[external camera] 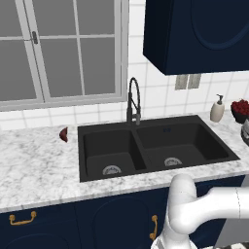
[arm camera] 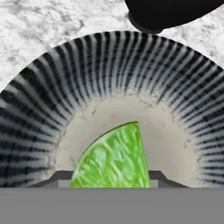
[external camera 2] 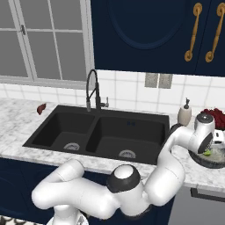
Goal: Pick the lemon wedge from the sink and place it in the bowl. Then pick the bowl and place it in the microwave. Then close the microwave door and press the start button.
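Note:
The lemon wedge [arm camera: 114, 159], bright yellow-green, sits between my fingertips [arm camera: 57, 177], which touch it on both sides. My gripper [arm camera: 109, 177] is shut on it, low over the pale inside of the ribbed grey bowl [arm camera: 39, 113]. From the right base view the gripper [external camera 2: 210, 149] hangs over the bowl [external camera 2: 211, 161] on the counter right of the sink [external camera 2: 101, 132], with a speck of green showing at the bowl's rim. The bowl's edge [external camera: 245, 131] also shows at the far right. The black double-basin sink [external camera: 155, 146] holds nothing but its drains.
A dark bowl of red fruit [external camera 2: 217, 115] stands just behind the grey bowl, with a soap dispenser [external camera 2: 184, 114] next to it. A dark red wedge [external camera: 63, 134] lies on the marble left of the sink. The black faucet [external camera: 133, 102] arches over the divider. Navy cabinets hang above.

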